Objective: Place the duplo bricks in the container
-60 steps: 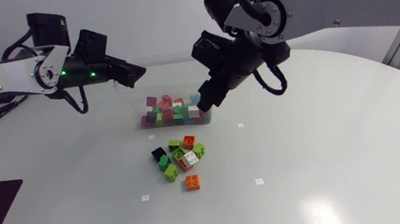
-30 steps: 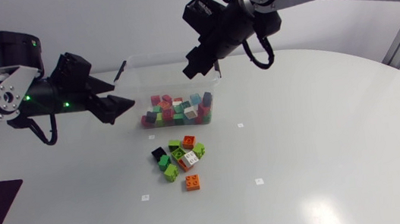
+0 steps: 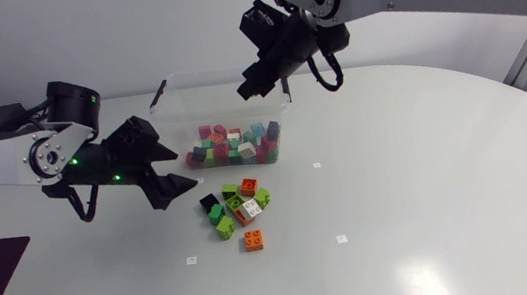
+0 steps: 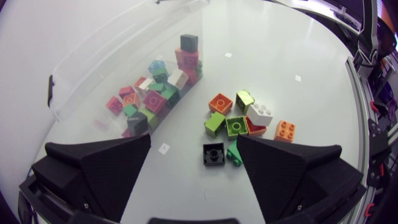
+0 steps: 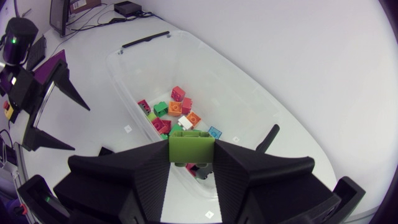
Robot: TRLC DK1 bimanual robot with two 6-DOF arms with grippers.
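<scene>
Open table right of and in front of the bricks; far side and left side crowded.
Table [image 3: 431,197] is bare to the right of the loose pile [image 3: 238,209] and on its near side, bar one orange brick [image 3: 253,239] just apart from the pile. Container [image 3: 200,105] stands just behind the pile with a narrow strip of table between. Its open top is free toward my left; the right gripper [image 3: 249,89], clamped on a green brick [image 5: 191,148], hangs over its far right part. Left gripper [image 3: 180,191], fingers spread, sits low just left of the pile and blocks that side. Black brick [image 3: 209,203] lies ahead between its fingers, path unobstructed.
</scene>
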